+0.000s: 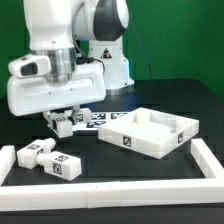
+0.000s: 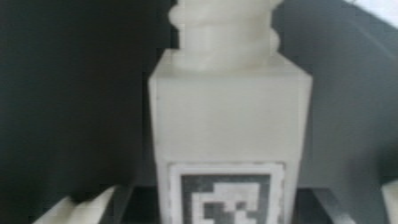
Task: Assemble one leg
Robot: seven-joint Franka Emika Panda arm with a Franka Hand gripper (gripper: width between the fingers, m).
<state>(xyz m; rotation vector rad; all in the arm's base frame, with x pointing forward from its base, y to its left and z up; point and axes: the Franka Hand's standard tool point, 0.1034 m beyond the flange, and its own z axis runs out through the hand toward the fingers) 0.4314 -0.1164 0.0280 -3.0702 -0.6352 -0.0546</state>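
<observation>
Stooping low, gripper (image 1: 67, 119) astride leg (image 2: 228, 110)

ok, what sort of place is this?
Looks like a lab bench rig: black table with a white fence, a marker board, and fiducial-tagged parts such as the leg.

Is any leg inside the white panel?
No, the legs all sit outside the white panel, toward the exterior view's left.

We reach our arm (image 1: 58, 35) down on the exterior view's left, the wrist (image 1: 52, 88) held level, and our claw (image 1: 64, 117) points straight down, its fingers closed on the leg (image 1: 66, 127).
</observation>
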